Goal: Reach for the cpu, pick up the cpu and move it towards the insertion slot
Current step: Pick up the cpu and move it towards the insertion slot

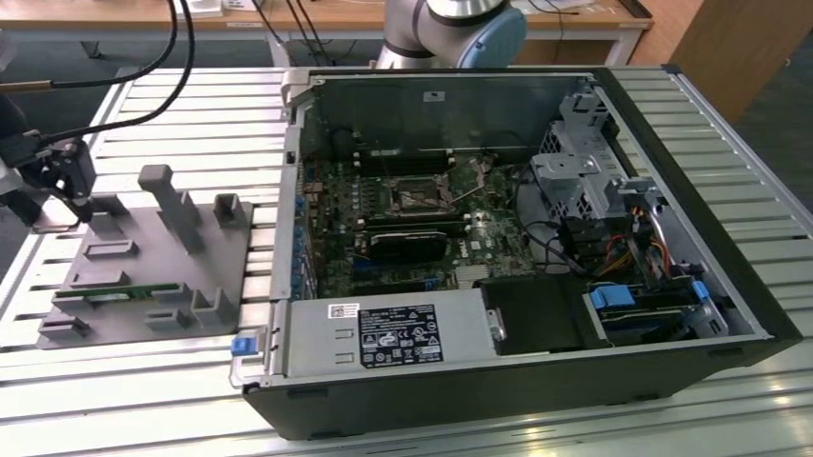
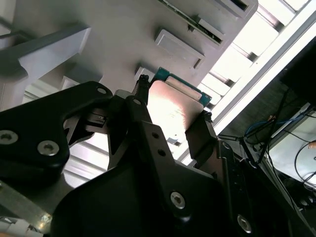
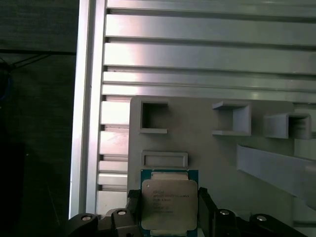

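Observation:
In both wrist views the cpu (image 3: 168, 200) (image 2: 174, 109), a flat square chip with a silvery top and green rim, sits between two black fingers (image 3: 132, 207) that touch opposite edges. My gripper (image 3: 168, 211) (image 2: 172, 116) is shut on it, over the edge of a grey fixture plate (image 3: 197, 143). In the exterior view the gripper (image 1: 60, 205) stands at the exterior view's far left, over the plate's (image 1: 140, 276) left end. The insertion slot (image 1: 417, 197), a square socket with a metal frame, lies on the motherboard inside the open computer case, far to the exterior view's right.
Raised grey blocks and a tall post (image 1: 171, 205) stand on the fixture plate, and a green memory stick (image 1: 114, 293) lies on it. The case wall (image 1: 295, 171) stands between plate and motherboard. A slatted metal table (image 1: 152, 114) carries everything. Cables (image 1: 166, 48) hang above the left.

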Robot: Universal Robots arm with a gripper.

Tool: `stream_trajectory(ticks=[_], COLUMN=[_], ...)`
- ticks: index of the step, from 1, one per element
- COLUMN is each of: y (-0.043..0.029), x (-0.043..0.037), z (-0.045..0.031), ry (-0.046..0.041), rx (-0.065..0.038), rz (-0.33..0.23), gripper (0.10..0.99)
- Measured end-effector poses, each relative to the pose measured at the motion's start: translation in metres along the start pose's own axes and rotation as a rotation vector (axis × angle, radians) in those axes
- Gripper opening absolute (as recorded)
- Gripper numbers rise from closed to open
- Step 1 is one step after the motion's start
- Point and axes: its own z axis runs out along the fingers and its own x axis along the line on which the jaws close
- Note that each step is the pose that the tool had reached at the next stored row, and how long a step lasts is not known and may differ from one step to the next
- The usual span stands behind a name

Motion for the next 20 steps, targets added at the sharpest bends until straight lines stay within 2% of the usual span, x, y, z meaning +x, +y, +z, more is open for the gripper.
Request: stream_trajectory(ticks=[20], y=[0.002], x=[-0.0002], z=[-0.0165], ry=[0.0], rx=[0.0], rz=[0.0], gripper=[0.545])
